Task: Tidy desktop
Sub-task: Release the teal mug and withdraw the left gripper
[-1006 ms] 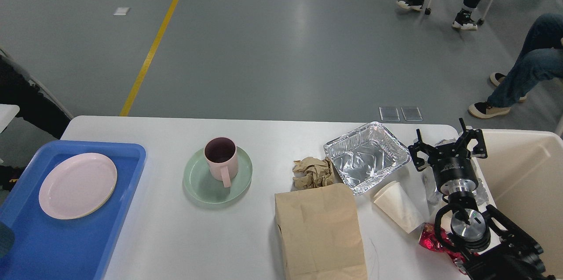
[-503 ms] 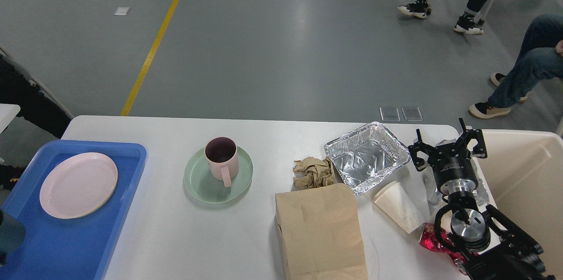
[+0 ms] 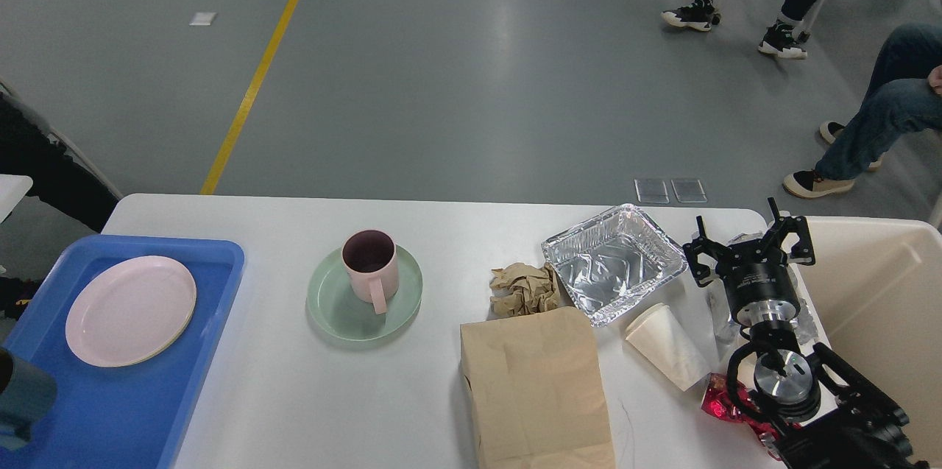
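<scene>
Head view shows a dark cup (image 3: 22, 392) creeping further right over the blue tray (image 3: 184, 351) at left, so dish-sorting proceeds, while the right gripper (image 3: 749, 248) hangs spread wide above the littered desktop (image 3: 280, 395).

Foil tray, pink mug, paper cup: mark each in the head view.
Foil tray (image 3: 614, 263), head view, on its crinkled floor.
Pink mug (image 3: 372, 274), head view, on its outer wall above the handle.
Paper cup (image 3: 666, 344), head view, on its side wall.
</scene>
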